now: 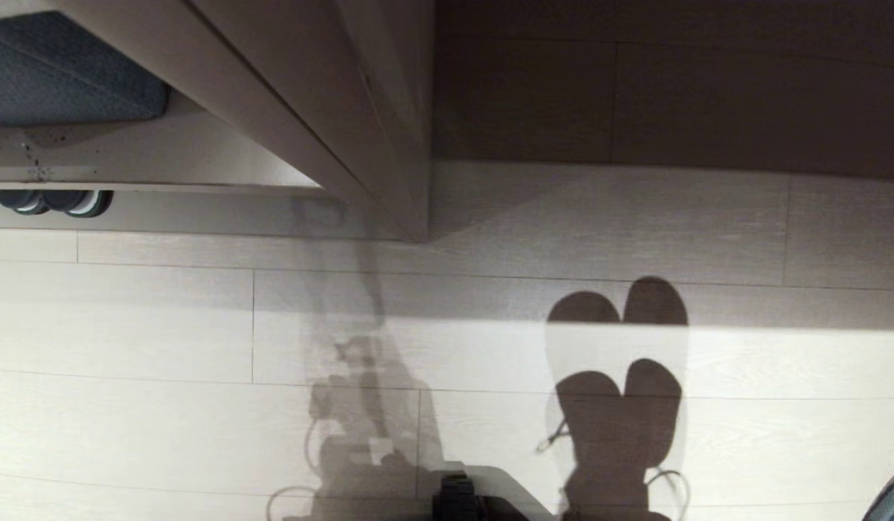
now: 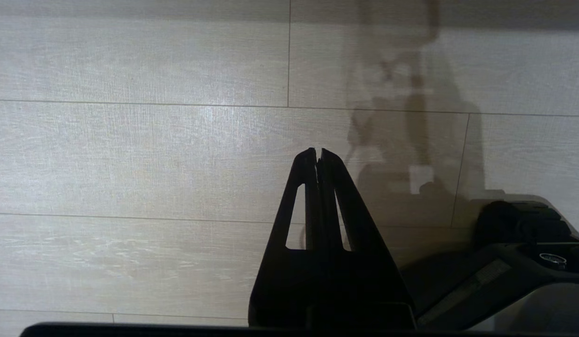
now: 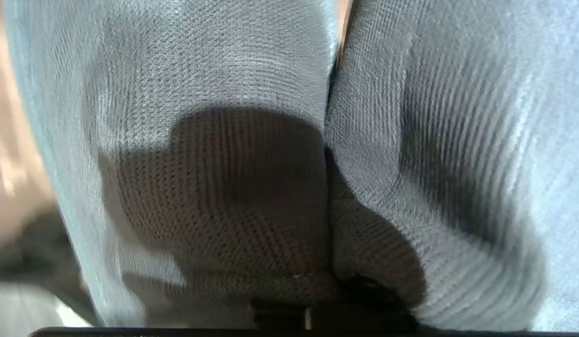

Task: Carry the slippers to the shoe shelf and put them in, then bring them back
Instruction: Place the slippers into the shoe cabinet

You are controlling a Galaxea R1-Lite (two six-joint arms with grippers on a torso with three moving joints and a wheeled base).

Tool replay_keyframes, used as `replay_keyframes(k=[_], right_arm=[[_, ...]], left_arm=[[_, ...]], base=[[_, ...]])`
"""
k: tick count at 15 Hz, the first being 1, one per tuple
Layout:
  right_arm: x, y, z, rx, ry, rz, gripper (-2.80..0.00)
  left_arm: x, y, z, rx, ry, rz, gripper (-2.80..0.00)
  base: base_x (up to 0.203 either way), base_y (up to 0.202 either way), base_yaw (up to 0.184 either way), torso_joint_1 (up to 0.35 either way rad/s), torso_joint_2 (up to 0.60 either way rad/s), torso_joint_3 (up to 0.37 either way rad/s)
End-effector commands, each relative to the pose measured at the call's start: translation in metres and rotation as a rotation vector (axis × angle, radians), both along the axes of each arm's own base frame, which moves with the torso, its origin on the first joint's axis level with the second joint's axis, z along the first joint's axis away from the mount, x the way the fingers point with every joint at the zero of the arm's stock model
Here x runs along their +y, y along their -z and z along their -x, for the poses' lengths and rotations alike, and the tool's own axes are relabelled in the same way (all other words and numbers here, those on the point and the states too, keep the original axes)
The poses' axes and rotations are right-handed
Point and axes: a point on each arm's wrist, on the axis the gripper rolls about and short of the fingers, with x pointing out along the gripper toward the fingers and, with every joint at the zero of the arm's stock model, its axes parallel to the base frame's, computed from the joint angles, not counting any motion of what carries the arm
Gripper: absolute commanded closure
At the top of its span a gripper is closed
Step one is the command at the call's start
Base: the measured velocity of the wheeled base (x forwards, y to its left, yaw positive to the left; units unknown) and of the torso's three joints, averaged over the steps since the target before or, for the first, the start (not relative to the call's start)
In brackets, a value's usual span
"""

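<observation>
Dim, hard floor shadows, blurred close-up

Head view looks down at floor [image 1: 165,325]; left wrist shares it; right wrist apparently pressed against slippers [image 3: 252,140].

Grey mesh-weave slippers [image 3: 252,140], pale wood-grain plank floor [image 1: 165,325], black left pincer [image 2: 319,154]

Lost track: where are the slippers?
The slippers fill the right wrist view, side by side at the right gripper; head view shows their shadow, at right, and a sliver of one in the bottom right corner.
</observation>
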Motion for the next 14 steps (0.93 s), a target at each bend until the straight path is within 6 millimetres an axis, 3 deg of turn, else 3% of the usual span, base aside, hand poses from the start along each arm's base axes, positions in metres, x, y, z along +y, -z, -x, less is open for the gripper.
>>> replay_keyframes(k=[1,8,14], right_arm=[[0.0000,0.0076,0.0017,0.046,0.001,-0.003,0.00],[-0.0001,0.0068,0.0015,0.036,0.005,-0.006,0.00],[-0.0001,0.0064,0.0016,0.035,0.006,-0.012,0.00]], left_arm=[[0.0000,0.0000,0.0000,0.000,0.000,-0.001,0.00],[0.0000,0.0000,0.0000,0.000,-0.001,0.006,0.00],[0.0000,0.0004,-0.0001,0.001,0.000,0.007,0.00]], base=[[0.000,0.000,0.000,0.000,0.00,0.000],[0.000,0.000,0.000,0.000,0.00,0.006],[0.000,0.000,0.000,0.000,0.00,0.189]])
